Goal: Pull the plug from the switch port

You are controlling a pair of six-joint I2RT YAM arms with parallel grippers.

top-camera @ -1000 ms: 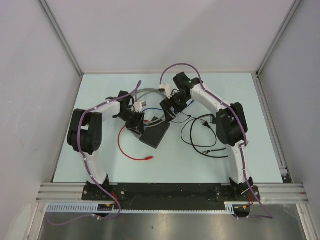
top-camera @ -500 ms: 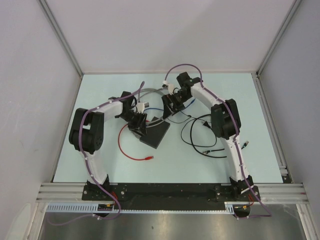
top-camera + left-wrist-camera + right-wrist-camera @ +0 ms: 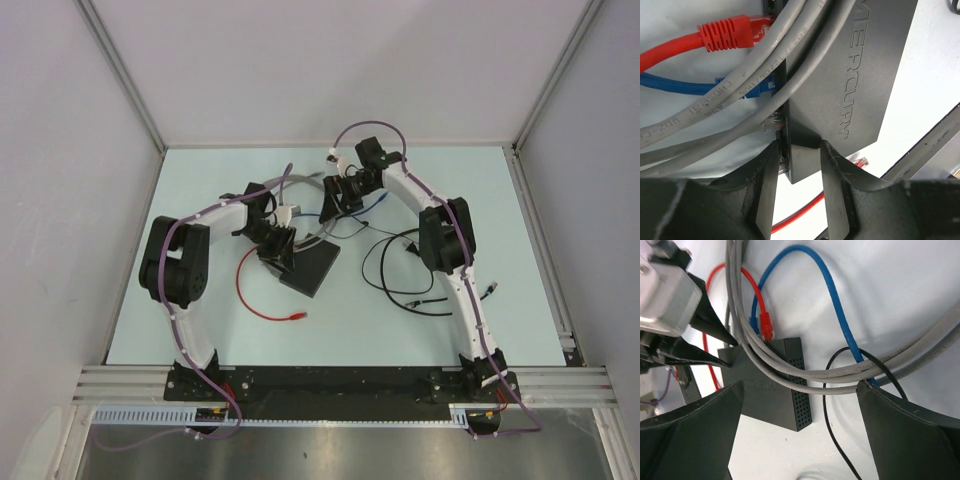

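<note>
The switch (image 3: 312, 268) is a flat black box on the table's middle. In the left wrist view its top (image 3: 860, 75) reads MERCURY. A red plug (image 3: 725, 35), a blue plug (image 3: 752, 91) and a clear plug (image 3: 772, 121) on a grey cable sit at its port edge. My left gripper (image 3: 277, 250) (image 3: 800, 187) is shut on the switch's near corner. My right gripper (image 3: 335, 198) (image 3: 800, 432) is wide open and empty, raised above the switch (image 3: 767, 390) and the grey cables (image 3: 840, 377).
A red cable (image 3: 250, 295) loops left of the switch with a loose plug (image 3: 297, 317) at its end. Thin black cables (image 3: 395, 275) coil to the right. A blue cable (image 3: 832, 295) arches behind the switch. Walls stand on three sides.
My right gripper has moved back, away from the switch's far edge. The left gripper has stayed at the switch's corner.
</note>
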